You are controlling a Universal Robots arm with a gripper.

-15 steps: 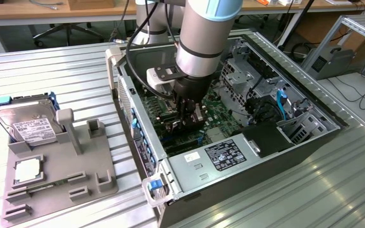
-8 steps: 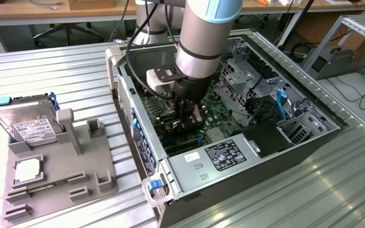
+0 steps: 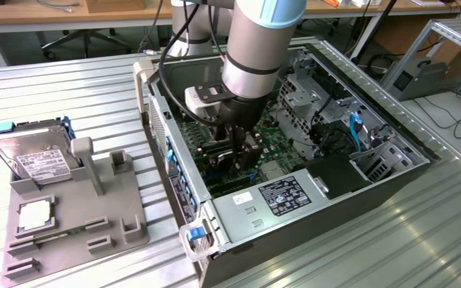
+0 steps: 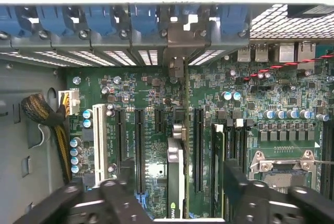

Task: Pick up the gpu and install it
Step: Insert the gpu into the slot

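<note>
The gpu (image 4: 176,161) stands edge-on in a motherboard slot inside the open computer case (image 3: 178,186). Its silver bracket (image 4: 177,44) sits against the row of rear slot openings with blue clips. My gripper (image 4: 178,176) hangs just above the card and is open. One dark finger (image 4: 122,182) is on one side of the card and the other finger (image 4: 235,179) on the other side, with a gap between each and the card. In the exterior view my gripper (image 3: 242,153) reaches down into the middle of the case, over the green motherboard (image 3: 275,141).
On the exterior view's left, a grey fixture (image 3: 94,231) holds a hard drive with blue rails (image 3: 34,153) and a small silver CPU chip (image 3: 34,215). Near the card are the case's power supply (image 3: 283,195), drive cages (image 3: 311,90), empty expansion slots (image 4: 140,151) and the CPU socket (image 4: 284,164).
</note>
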